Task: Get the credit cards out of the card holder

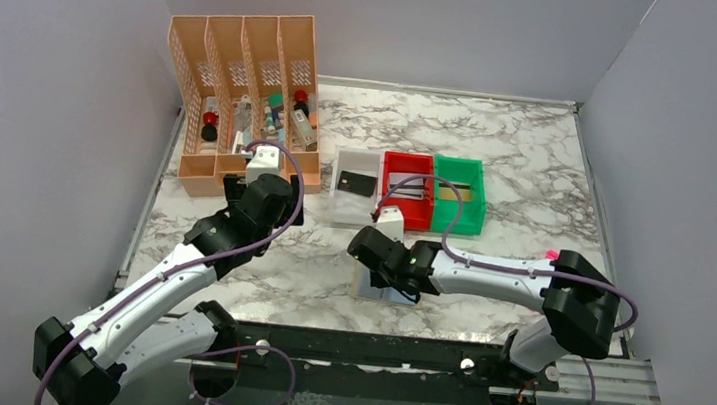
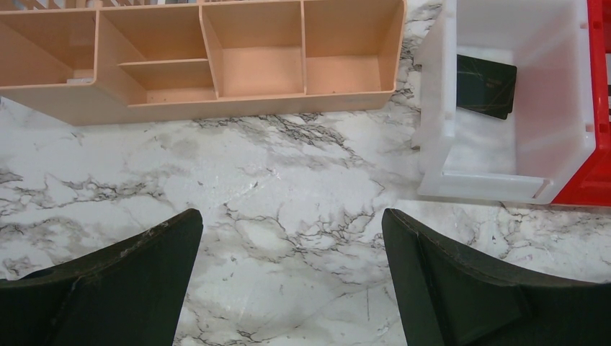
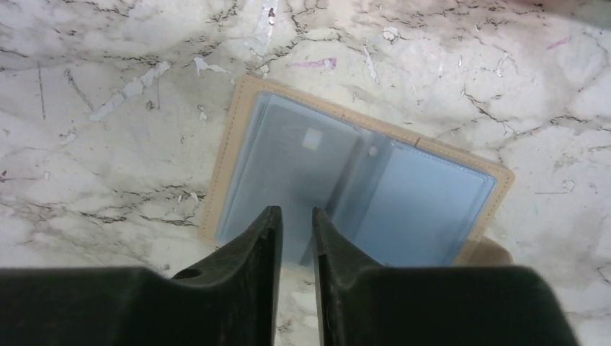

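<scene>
The card holder (image 3: 403, 209) lies open on the marble, two blue-grey panels with a tan border; in the top view only its edge (image 1: 366, 284) shows under the right arm. My right gripper (image 3: 295, 210) hovers over its near edge, just left of the middle fold, jaws a narrow gap apart with nothing between them. A black credit card (image 2: 486, 86) lies in the white bin (image 1: 340, 201). A light card (image 1: 409, 185) rests in the red bin, a dark-striped one (image 1: 458, 191) in the green bin. My left gripper (image 2: 292, 220) stands wide open over bare marble.
The orange slotted organizer (image 1: 245, 100) stands at the back left, close ahead of the left gripper. The red bin (image 1: 421, 214) and the green bin (image 1: 474, 215) sit beside the white one. A pink marker (image 1: 552, 254) lies by the right arm's elbow.
</scene>
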`<state>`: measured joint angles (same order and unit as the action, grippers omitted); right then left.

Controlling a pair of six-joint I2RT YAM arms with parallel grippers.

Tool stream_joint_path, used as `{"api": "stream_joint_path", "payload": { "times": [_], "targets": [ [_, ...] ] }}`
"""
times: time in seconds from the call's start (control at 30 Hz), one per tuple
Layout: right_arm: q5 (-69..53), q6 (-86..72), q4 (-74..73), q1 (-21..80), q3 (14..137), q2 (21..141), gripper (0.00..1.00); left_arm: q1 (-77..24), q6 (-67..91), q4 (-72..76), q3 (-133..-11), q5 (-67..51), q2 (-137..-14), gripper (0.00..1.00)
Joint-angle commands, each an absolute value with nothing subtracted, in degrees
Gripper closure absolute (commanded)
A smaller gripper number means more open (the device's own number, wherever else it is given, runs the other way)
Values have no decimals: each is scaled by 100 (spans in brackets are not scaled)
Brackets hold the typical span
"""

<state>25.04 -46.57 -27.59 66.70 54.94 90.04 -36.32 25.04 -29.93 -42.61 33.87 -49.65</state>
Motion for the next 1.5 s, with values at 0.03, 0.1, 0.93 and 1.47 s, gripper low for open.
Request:
{"api": "stream_joint_path", "payload": {
  "times": [0.03,0.1,0.93,1.47],
  "targets": [
    [2463,-4566,-2728,6706,5620,9068,65,-3577,2511,-3023,-4245,3278,-4975,1],
    [2249,-4517,-2601,6710,5684,9174,61,-3580,2514,-3023,-4237,3272,-4966,1],
    [2334,-4894,-2993,6776,5913,10021,62,-3575,2519,-3019,-4236,3243,-4931,1],
    [2372,-4691,-2557,6772,5654,9245,98,-3567,2521,-3023,-4230,3209,-4972,1]
  ]
}}
